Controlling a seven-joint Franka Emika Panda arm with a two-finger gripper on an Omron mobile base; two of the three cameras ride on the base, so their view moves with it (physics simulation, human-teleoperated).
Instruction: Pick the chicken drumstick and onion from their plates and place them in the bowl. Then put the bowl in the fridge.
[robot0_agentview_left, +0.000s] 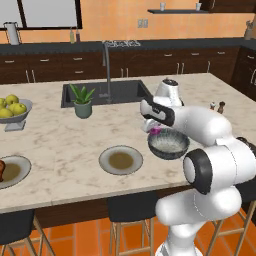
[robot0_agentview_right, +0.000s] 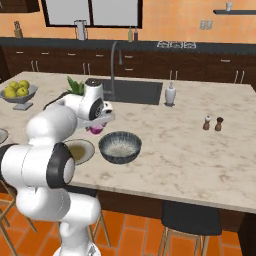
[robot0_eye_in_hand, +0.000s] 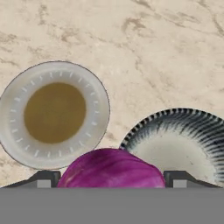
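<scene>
Onion (robot0_eye_in_hand: 110, 168) | clamped in gripper (robot0_eye_in_hand: 111, 179), lower middle of hand view | bowl (robot0_eye_in_hand: 183, 144) sits just right of it, lower right, so shift that way

A: Left base view?
B: Behind the arm, left side, looking forward and down over the island counter (robot0_agentview_left: 60, 145); arm rises at 4 o'clock, sink (robot0_agentview_left: 105, 92) at 12.
A: Right base view?
B: Same counter from the right; arm at 8 o'clock, sink (robot0_agentview_right: 134, 91) at 12. Both share the bowl (robot0_agentview_left: 168, 144), the near plate (robot0_agentview_left: 120, 160) and the fruit bowl (robot0_agentview_left: 12, 111).
A: Hand view?
B: Close, straight down on the marble; plate at 9 o'clock, bowl at 4, onion (robot0_eye_in_hand: 111, 169) at 6 between the fingertips (robot0_eye_in_hand: 43, 179).
</scene>
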